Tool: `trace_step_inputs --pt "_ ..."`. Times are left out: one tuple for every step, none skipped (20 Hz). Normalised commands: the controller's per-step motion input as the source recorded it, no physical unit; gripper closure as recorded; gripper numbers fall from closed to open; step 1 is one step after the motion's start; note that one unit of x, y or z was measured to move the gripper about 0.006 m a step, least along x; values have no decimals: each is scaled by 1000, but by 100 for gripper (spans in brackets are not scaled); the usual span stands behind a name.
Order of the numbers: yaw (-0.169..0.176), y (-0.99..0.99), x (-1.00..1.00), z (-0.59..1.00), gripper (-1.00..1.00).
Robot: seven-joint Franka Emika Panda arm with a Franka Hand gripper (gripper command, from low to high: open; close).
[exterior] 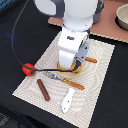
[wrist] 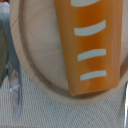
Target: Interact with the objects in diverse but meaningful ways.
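While the white Panda arm [exterior: 70, 20] descends from the upper edge of the exterior view, it covers the middle of a cream woven placemat [exterior: 102, 75] that lies on a black table [exterior: 20, 30]. A pinkish-brown board [exterior: 107, 25] occupies the upper corner on the exterior view's right and carries a cream-coloured pot [exterior: 122, 17], of which only part is in frame. Beneath the wrist, a tan round plate [wrist: 35, 55] rests on the placemat, and a yellow-orange bread loaf [wrist: 92, 45] with pale curved stripes lies across the plate, as the wrist view shows at close range. The gripper [exterior: 70, 64] sits low over the loaf and plate; neither view shows the fingertips clearly, so whether the claw is released or clamped cannot be told. A brown sausage [exterior: 43, 89] lies on the placemat near its edge on the exterior view's left. An orange-handled fork [exterior: 65, 80] lies diagonally just beside the plate, and a white knife-shaped piece [exterior: 68, 100] lies below it, apart from the sausage. A further orange handle [exterior: 91, 60] projects from behind the arm on the exterior view's right. A small red tomato [exterior: 28, 68] sits on the table at the placemat's edge, with a black cable [exterior: 47, 66] running past it.
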Motion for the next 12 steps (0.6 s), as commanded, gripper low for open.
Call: trace_step_inputs --pt "36 -109 0 -211 -100" --pt "34 -120 0 -203 -100" --pt "31 -109 0 -180 -100" --pt "27 -103 0 -169 -100" --pt "23 -91 3 -154 -100" --pt "23 -94 23 -123 -100" --pt "21 -109 3 -140 -100" --pt "19 -109 3 -129 -100" --pt "16 -103 0 -131 -100" --pt "14 -111 0 -134 -100" --pt "12 -111 0 -126 -100" --pt "10 -120 0 -137 -100"
